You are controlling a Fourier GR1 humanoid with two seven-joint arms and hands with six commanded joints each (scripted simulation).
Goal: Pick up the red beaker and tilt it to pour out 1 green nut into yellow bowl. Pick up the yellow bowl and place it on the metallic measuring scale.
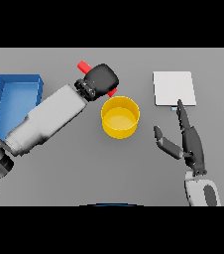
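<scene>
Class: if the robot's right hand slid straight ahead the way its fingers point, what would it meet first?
Probably the scale: the right hand points at its near edge, nothing between. Height is unclear.

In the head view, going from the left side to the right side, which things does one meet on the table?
Blue bin → left hand shut on the red beaker → yellow bowl → metallic measuring scale, with the open right hand just in front of it.

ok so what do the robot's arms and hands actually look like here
Both arms have smooth white and grey shells. The left arm is a thick rounded tube with a dark ribbed wrist; each robot hand, left and right, is dark and matte, with slim segmented fingers.
</scene>
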